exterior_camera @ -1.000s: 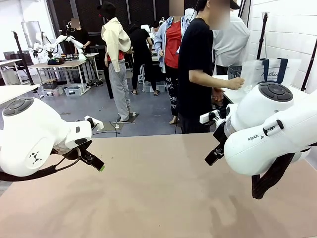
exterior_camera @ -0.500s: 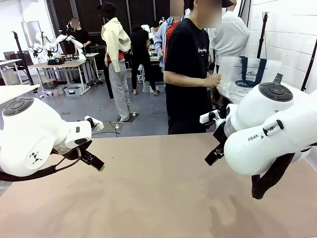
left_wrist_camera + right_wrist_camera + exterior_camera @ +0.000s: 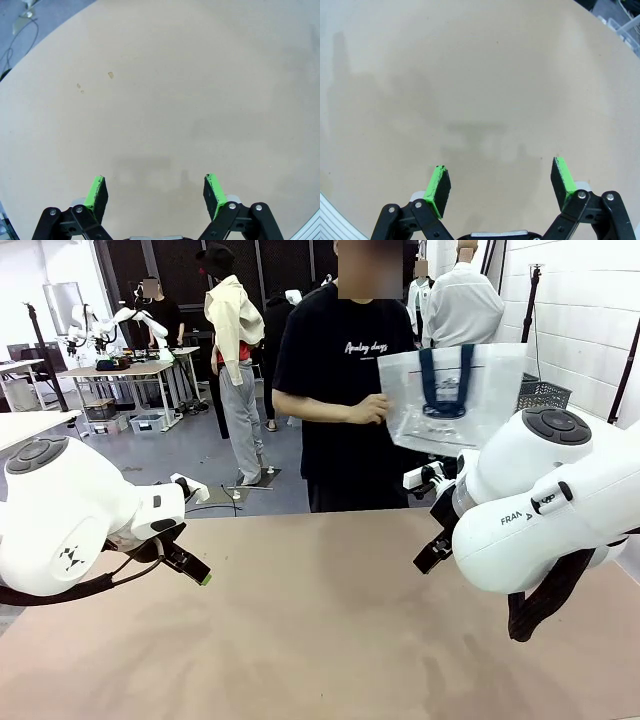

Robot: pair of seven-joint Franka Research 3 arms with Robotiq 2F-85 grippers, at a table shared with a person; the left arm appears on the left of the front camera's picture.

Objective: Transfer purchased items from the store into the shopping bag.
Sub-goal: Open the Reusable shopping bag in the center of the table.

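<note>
**Bag's up in the air at the far edge, both arms parked**

The person at the far edge of the surface is holding the shopping bag up in one hand, clear of the surface and over toward your right arm's side. Your left end effector has its fingers spread wide over bare surface toward the left edge. The right end effector is the same, fingers wide apart with nothing between them, toward the right edge. Looks like the very start to me, so don't reach in. Wait until the bag is set down and standing open, then take the purchased items one at a time and lower each in from above so the bag doesn't fold.
</note>
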